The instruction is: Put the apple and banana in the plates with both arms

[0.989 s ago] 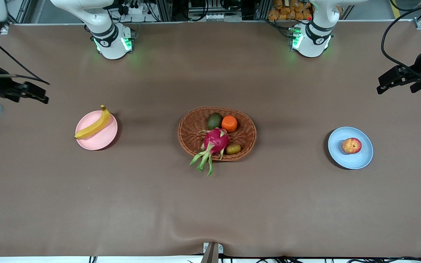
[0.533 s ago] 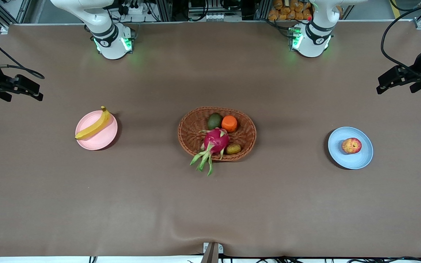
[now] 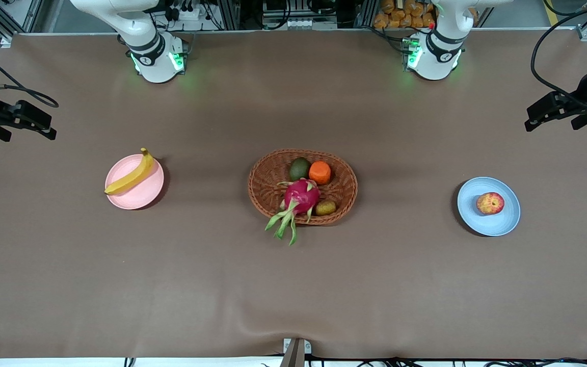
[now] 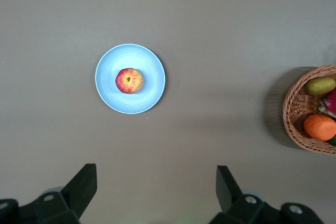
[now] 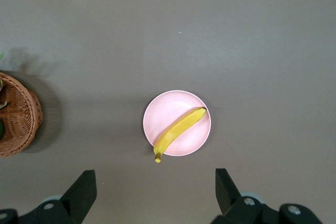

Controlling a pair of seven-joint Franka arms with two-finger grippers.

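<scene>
Pink plate (image 3: 134,182) already carried the banana (image 3: 130,176) and the blue plate (image 3: 488,206) the apple (image 3: 490,203), so nothing looked left to place. Both claws gaped empty: left gripper (image 3: 545,113) high, clear of the apple, unmoved, while the right gripper (image 3: 31,121) had withdrawn farther from the banana toward its table end

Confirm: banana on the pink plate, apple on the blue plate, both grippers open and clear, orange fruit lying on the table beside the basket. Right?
Not quite. The orange fruit is in the basket, not beside it, as the front view shows. The rest holds.
</scene>
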